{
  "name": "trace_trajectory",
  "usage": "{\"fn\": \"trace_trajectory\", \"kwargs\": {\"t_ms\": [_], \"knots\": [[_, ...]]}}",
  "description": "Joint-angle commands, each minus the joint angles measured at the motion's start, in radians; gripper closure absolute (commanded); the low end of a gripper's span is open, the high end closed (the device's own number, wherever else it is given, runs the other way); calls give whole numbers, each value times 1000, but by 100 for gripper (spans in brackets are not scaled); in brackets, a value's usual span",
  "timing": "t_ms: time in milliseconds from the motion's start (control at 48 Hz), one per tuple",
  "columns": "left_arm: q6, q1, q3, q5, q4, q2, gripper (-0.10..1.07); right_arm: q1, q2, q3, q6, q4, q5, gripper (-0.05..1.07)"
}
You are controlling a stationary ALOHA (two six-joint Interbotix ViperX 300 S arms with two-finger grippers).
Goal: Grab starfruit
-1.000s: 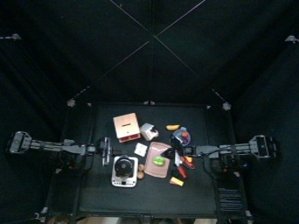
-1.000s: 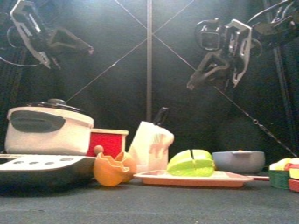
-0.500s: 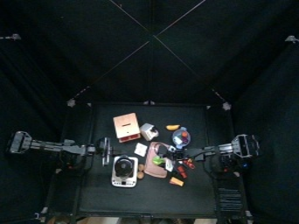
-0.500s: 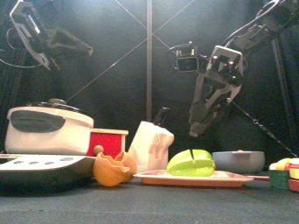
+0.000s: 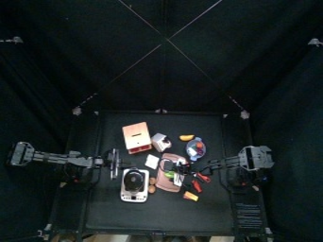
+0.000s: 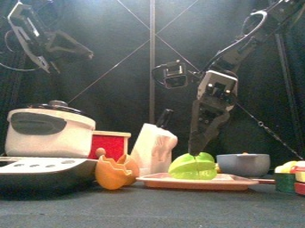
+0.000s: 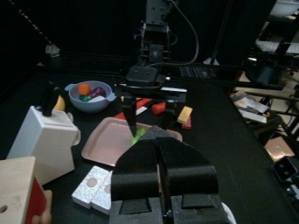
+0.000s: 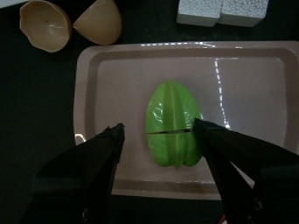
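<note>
Now right end effector spread wide above starfruit on pink tray

Dim, black-curtained scene; overhead light glares on the tray.

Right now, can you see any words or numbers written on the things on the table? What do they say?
No text can be read in any view.
The red box shows a plain face, no lettering visible.
The pot and the toy cooktop may carry markings, but they are too small and blurred to read.
The starfruit and its pink tray bear none.
</note>
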Motion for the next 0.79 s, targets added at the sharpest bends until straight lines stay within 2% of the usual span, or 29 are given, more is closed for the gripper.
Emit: {"fn": "trace_trajectory", "kwargs": {"t_ms": [0, 438, 771], "knots": [[0, 2, -11, -9, -2, 0, 89, 0, -5, -21, 2, -5, 9, 9], [0, 6, 2, -9, -2, 0, 89, -2, -17, -55, 6, -38, 37, 9], [-2, 6, 6, -9, -2, 2, 89, 0, -35, -100, 8, -64, 152, 9]]}}
